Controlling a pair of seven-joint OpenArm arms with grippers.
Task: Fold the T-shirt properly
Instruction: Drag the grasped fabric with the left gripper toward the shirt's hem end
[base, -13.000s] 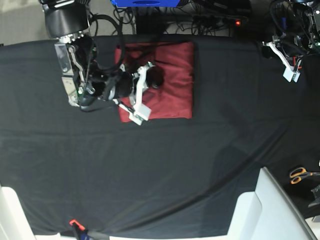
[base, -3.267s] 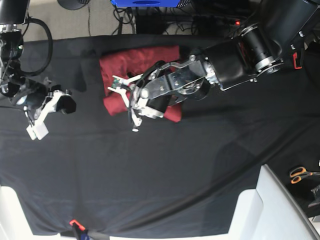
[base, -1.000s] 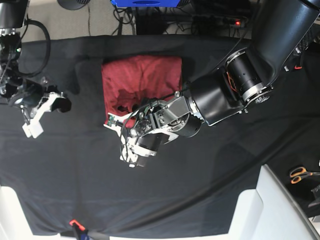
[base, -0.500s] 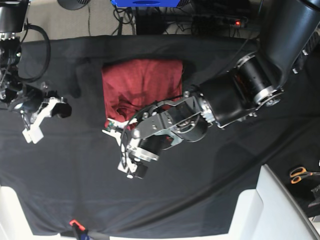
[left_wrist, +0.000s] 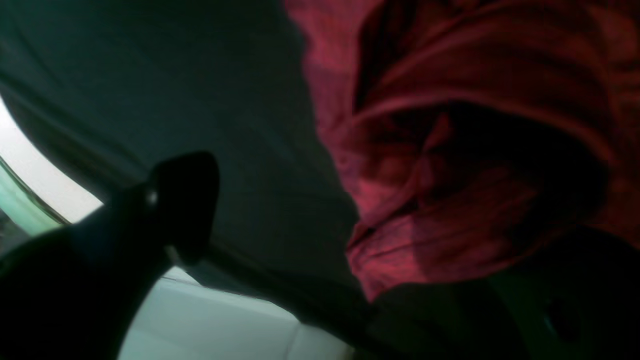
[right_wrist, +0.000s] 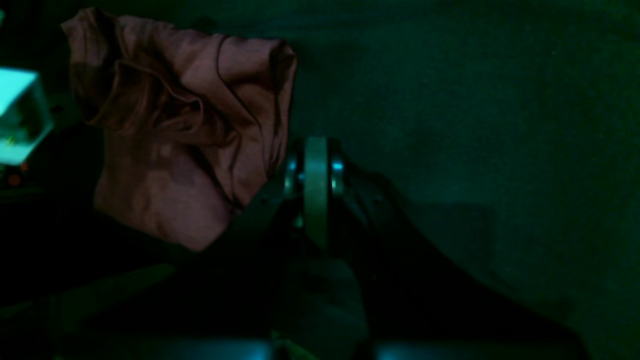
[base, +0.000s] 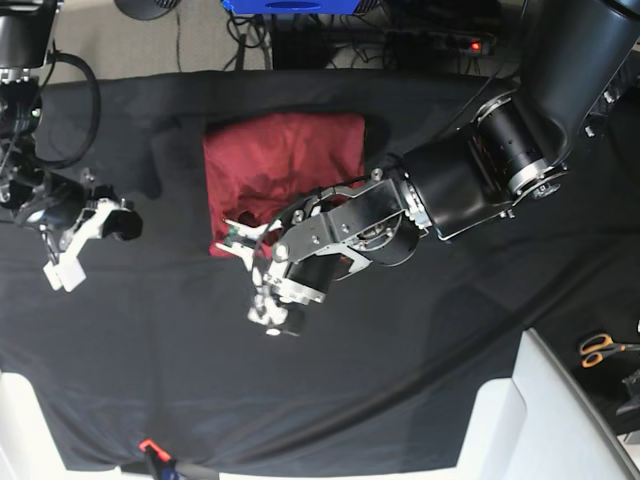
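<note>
The maroon T-shirt (base: 285, 160) lies as a rumpled, folded bundle on the black cloth, at the back centre. It also shows in the left wrist view (left_wrist: 450, 150) and the right wrist view (right_wrist: 165, 150). My left gripper (base: 256, 277) is open at the shirt's front left corner. One fingertip (base: 240, 236) is at the shirt's edge and the other lies on the cloth. In the left wrist view the left gripper (left_wrist: 345, 250) holds nothing. My right gripper (base: 68, 262) is shut and empty, far left of the shirt, and appears as one blade in its wrist view (right_wrist: 315, 190).
The black cloth (base: 450, 330) covers the whole table. A white object (base: 520, 420) stands at the front right corner, with scissors (base: 600, 350) beside it. A blue box (base: 290, 5) and cables lie behind the table. An orange clip (base: 148, 446) sits at the front edge.
The shirt was a neat rectangle under the right gripper; it is now rumpled and further left. In the last second the left gripper shifted a little at its front corner, and the right arm drifted slightly.
</note>
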